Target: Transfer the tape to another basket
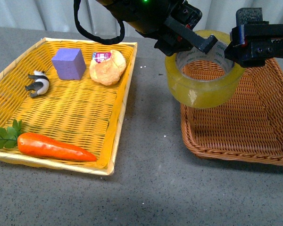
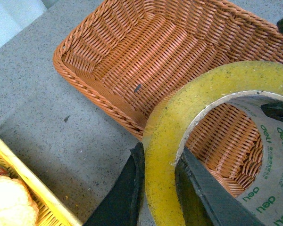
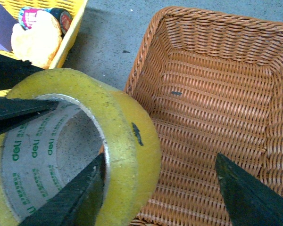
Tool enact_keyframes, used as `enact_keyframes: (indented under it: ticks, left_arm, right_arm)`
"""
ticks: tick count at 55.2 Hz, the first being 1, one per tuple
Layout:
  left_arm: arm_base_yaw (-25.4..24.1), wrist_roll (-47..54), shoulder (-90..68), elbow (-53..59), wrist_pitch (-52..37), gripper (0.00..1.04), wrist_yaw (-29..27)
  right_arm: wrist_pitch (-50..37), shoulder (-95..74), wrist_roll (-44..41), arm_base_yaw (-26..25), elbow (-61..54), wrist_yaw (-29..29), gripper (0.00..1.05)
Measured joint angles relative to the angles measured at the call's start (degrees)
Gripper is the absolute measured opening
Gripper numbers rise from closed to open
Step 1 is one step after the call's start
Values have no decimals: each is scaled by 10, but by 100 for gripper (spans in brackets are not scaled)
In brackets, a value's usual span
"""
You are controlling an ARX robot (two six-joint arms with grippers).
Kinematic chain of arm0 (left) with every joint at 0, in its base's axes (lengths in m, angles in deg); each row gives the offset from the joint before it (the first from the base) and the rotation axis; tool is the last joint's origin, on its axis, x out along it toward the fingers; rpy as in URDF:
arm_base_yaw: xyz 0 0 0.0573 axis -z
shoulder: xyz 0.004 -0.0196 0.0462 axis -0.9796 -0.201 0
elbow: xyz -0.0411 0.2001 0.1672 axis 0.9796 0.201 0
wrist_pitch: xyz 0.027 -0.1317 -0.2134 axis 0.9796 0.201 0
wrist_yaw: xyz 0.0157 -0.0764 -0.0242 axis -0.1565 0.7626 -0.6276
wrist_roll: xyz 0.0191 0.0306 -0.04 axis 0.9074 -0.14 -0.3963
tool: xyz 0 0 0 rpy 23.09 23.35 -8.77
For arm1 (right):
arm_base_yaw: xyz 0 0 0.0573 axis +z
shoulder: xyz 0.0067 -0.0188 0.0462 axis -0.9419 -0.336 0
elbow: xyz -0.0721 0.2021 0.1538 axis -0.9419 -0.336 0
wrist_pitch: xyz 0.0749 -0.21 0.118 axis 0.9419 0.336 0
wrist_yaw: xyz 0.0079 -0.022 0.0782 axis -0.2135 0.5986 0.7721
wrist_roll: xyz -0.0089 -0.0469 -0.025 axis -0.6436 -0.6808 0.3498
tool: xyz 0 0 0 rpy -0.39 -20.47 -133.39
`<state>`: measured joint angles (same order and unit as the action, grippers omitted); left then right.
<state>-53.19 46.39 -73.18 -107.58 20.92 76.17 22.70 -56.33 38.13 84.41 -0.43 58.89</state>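
The basket point(image 1: 217, 149) sits by the worktop's right edge, with the tape point(image 1: 203, 92) hanging over its rim nearest the middle. The left gripper point(image 2: 160, 155) pinches the tape's wall, and the right gripper point(image 3: 160, 162) gapes wide astride it. Light, stiff and slick, I'd guess, so grip the wall.

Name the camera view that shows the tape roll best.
Front view: the whole tape shows, held over the brown basket at its corner. Left wrist shows only an arc pinched by the left gripper; right wrist cuts off part of it.

Yellow tray point(image 1: 70, 113) holds purple block point(image 1: 68, 63), panda point(image 1: 38, 83), bread point(image 1: 108, 67), carrot point(image 1: 54, 146); grey table point(image 1: 151, 188) beneath
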Motion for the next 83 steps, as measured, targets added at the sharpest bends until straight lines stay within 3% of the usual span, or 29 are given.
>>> enact_keyframes:
  ticks: [15,20,32,35,39,43,55,62,83]
  left_arm:
    - [1,-2,0,0,-2,16,0]
    - [2,-6,0,0,-2,16,1]
    - [3,-6,0,0,-2,16,1]
    - [7,-22,1,8,-29,19,-31]
    - [18,-81,5,37,-118,33,-127]
    - [24,-125,11,51,-165,44,-175]
    - [16,-181,35,84,-189,78,-205]
    - [-2,-204,60,102,-188,99,-229]
    - [-21,-238,82,154,-203,98,-283]
  right_arm:
    - [13,0,24,14,8,8,23]
    - [16,0,32,15,9,-1,15]
    - [18,-3,36,15,11,-4,13]
    - [18,-5,37,13,13,-3,13]
    - [16,-13,36,5,25,-11,13]
    - [13,-18,37,-1,35,-17,13]
    - [1,-37,49,-22,53,-2,12]
    - [-3,-70,40,-43,50,-22,12]
    - [-27,-164,31,-97,56,-28,12]
